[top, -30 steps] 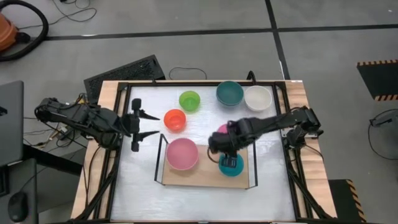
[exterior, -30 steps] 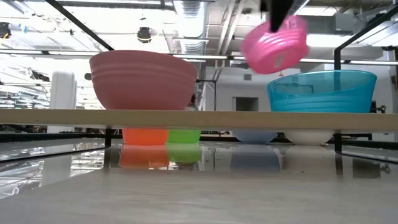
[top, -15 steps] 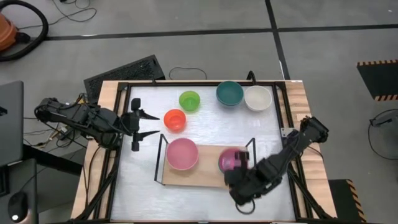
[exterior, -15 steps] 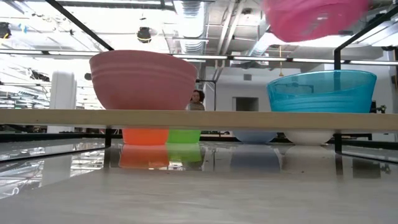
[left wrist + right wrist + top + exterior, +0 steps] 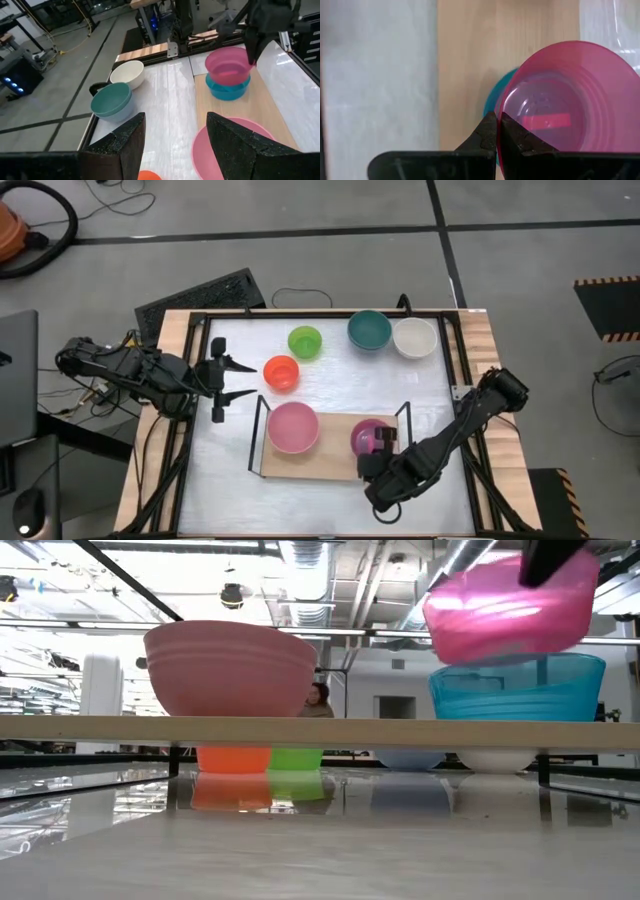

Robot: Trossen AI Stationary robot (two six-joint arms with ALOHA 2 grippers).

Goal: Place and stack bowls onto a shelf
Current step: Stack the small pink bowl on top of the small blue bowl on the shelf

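Note:
A magenta bowl hangs in my right gripper over a clear blue bowl that stands on the right part of the light-wood shelf board. In the low view the magenta bowl's base is level with the blue bowl's rim; I cannot tell whether they touch. A large pink bowl stands on the board's left part. My left gripper is open and empty at the table's left, away from the bowls. My right gripper pinches the magenta bowl's rim on its near right side, one finger inside the bowl and one outside. The fingers slant down from the table's near side. The bowl hangs slightly tilted, open side up, over the blue bowl.
An orange bowl, a green bowl, a teal bowl and a white bowl stand on the white tabletop beyond the shelf. Black wire frames rise at the board's two short ends.
My right gripper has carried the magenta bowl from the shelf's far side toward the table's near edge until it is over the blue bowl, then down toward it. The arm has swung round to the near side. The bowl, tipped steeply before, now hangs nearly level.

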